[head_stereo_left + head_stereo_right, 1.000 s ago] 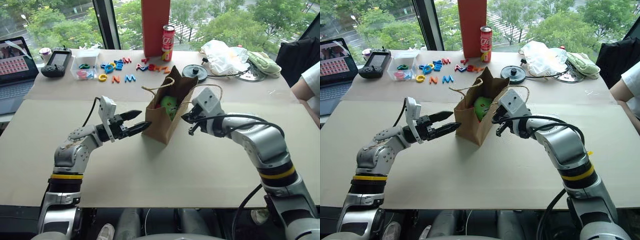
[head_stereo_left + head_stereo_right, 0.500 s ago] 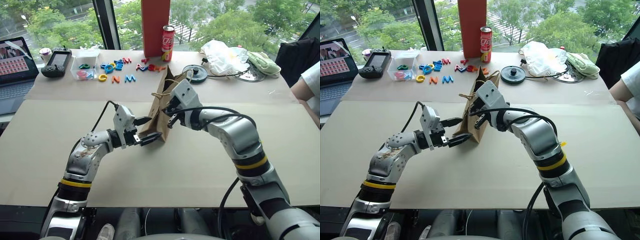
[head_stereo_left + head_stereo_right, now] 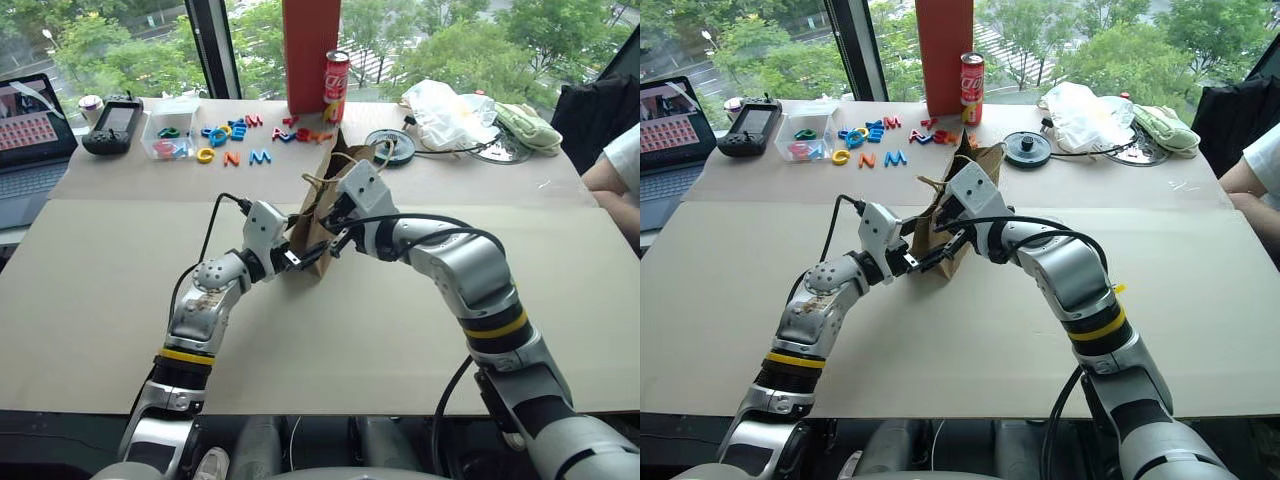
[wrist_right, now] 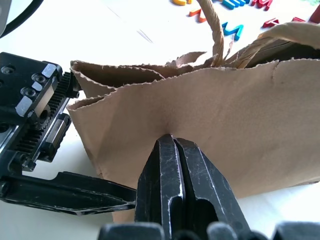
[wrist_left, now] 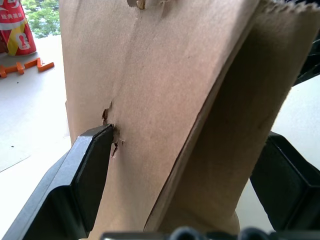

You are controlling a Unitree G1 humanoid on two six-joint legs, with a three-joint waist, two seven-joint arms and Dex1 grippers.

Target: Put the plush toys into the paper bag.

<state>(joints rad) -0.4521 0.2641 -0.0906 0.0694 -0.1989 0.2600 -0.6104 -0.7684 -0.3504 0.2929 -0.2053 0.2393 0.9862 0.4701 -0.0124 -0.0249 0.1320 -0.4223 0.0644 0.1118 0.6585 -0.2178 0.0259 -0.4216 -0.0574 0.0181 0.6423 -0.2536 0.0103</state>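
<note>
The brown paper bag (image 3: 316, 222) stands mid-table, its mouth pinched narrow and its twine handles up. The plush toys are hidden. My left gripper (image 3: 300, 262) is open and straddles the bag's lower part. In the left wrist view one of its fingers (image 5: 90, 170) touches the bag (image 5: 165, 100) at a small tear, and the other sits just off the far side. My right gripper (image 4: 172, 145) is shut, its tips pressed against the bag's side wall (image 4: 240, 130). The right gripper (image 3: 336, 238) reaches the bag from the right.
Along the far edge stand a tall red box (image 3: 310, 50), a soda can (image 3: 336, 85), coloured letters (image 3: 232, 135), a clear tub (image 3: 170, 135), a white plastic bag (image 3: 445, 110) and a green mitt (image 3: 530, 125). A laptop (image 3: 30, 140) sits far left. A person's arm (image 3: 612, 172) rests at the right edge.
The right gripper swung left and pushed the bag's side in, closing its mouth, so the green toy went out of sight. The left gripper rolled and moved in around the bag's lower part.
</note>
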